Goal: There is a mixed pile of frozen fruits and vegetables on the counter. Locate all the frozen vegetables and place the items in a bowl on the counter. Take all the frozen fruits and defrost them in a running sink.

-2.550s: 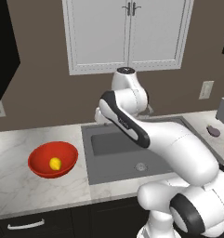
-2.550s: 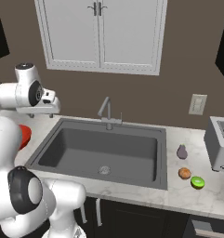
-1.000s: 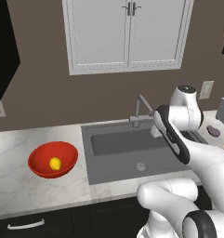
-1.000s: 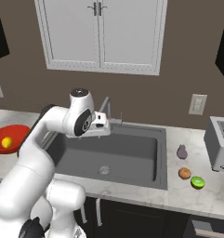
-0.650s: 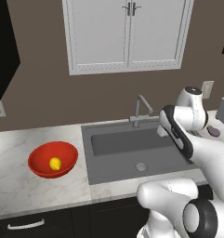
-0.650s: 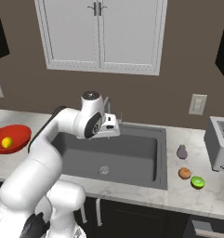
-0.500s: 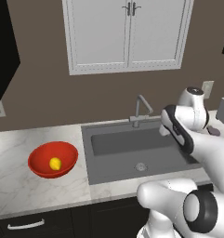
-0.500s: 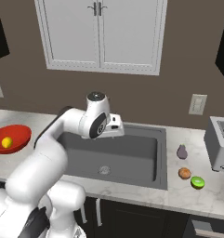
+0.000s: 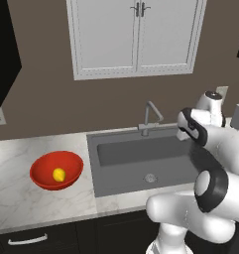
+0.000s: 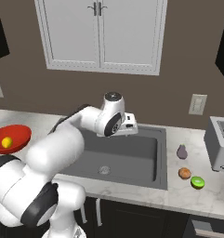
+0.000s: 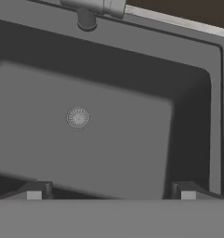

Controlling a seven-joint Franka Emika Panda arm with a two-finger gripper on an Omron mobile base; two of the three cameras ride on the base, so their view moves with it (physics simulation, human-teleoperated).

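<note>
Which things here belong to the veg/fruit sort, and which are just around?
Job:
- red bowl holding the yellow piece
- sink, faucet
- eggplant, orange piece, green piece on the counter

Lying about:
- toaster
- wall outlet
- upper cabinet

We see a brown wall behind the worktop, with white double-door upper cabinets at centre. Dark lower cabinets sit below, a wall outlet and a toaster far right.
</note>
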